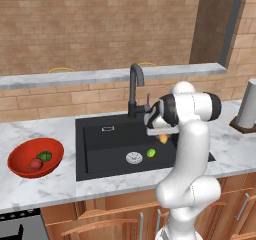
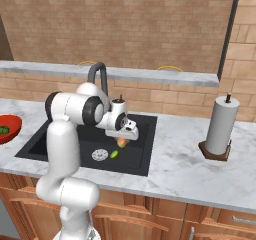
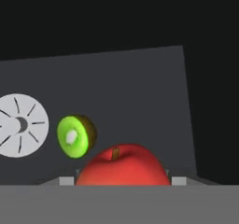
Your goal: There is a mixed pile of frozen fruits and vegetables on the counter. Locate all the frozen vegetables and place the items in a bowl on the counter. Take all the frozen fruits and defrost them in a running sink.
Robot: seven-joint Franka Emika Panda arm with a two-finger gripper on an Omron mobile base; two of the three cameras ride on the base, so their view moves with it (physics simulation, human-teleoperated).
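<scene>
My gripper hangs over the right part of the black sink, shut on the orange-yellow fruit with a red blush. In the hand view that fruit sits between the finger tips. Below it, the bright yellow-green fruit lies on the sink floor beside the round silver drain. At the left of the counter stands the red bowl. The bowl holds the dull red vegetable and the dark green one.
A dark gooseneck faucet rises behind the sink, close to my wrist. A paper towel roll on a wooden stand is on the counter to the right. A grey ledge runs along the brick wall.
</scene>
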